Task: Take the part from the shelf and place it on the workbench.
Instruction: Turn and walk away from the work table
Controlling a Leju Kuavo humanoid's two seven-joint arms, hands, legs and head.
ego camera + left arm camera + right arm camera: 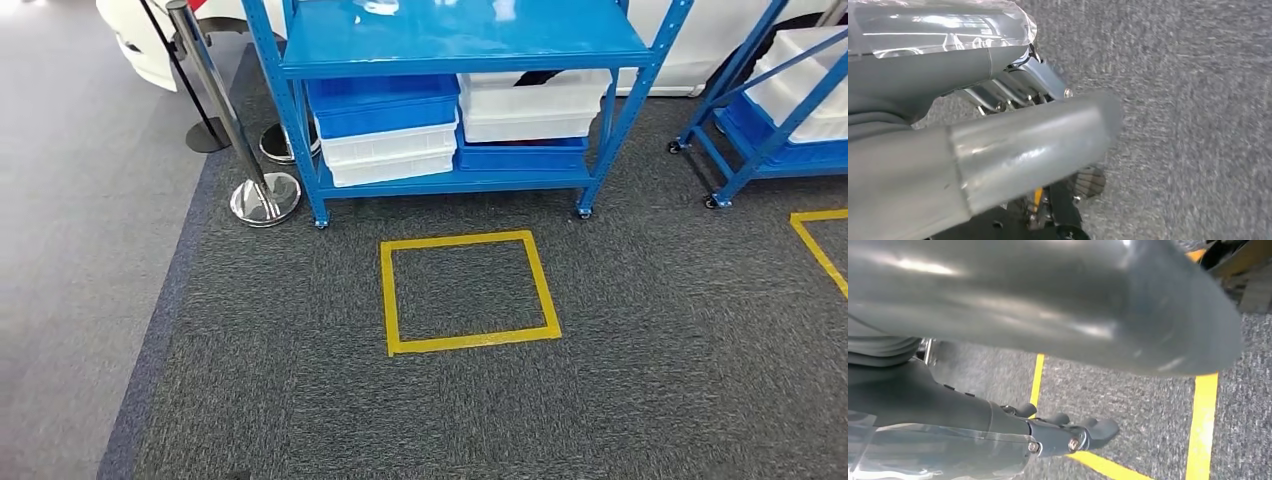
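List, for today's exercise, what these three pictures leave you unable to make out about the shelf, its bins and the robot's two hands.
- Bin contents: in the head view the blue shelf top board covers the stacked blue bin and white bin.
- Second rack: cut off by the right edge.
- Left hand: thumb hides most fingers; grip unclear, picture blurred.
- Right hand: thumb covers much of the wrist view; finger state unclear.

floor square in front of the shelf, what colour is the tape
Yellow tape square on dark grey carpet, clearest in the head view.
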